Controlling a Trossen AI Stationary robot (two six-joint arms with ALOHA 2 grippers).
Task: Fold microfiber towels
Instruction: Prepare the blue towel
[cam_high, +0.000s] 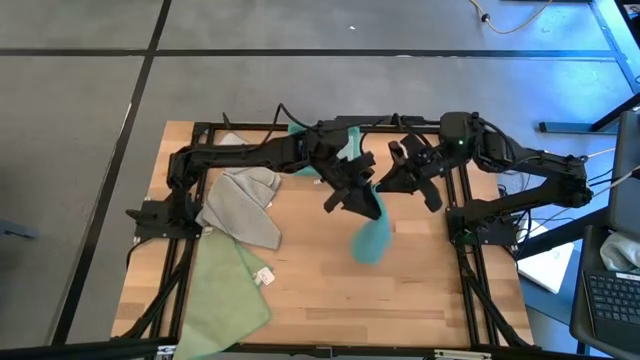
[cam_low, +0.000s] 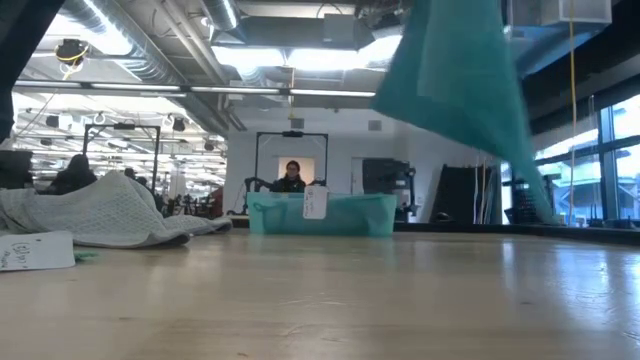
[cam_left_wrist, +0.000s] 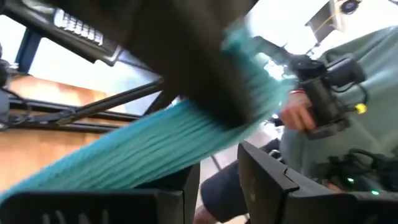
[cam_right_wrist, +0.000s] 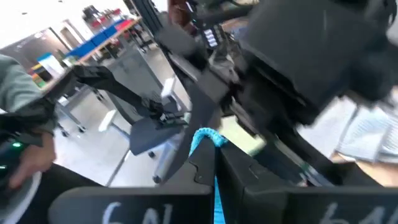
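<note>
Gripping one teal towel (cam_high: 370, 238) aloft, only the right gripper's jaws closed on it

Right gripper lifts teal towel (cam_high: 372, 238) — grey towel (cam_high: 243, 203) left.

Colours observed on the bench

Teal towel (cam_high: 371, 238) plain; light grey towel (cam_high: 243, 204) plain; pale green towel (cam_high: 222, 290) with small white tag (cam_high: 264, 276); bin (cam_low: 320, 215) teal; bench (cam_high: 330, 280) light wood-grain planks; arms (cam_high: 250, 157) black.
</note>
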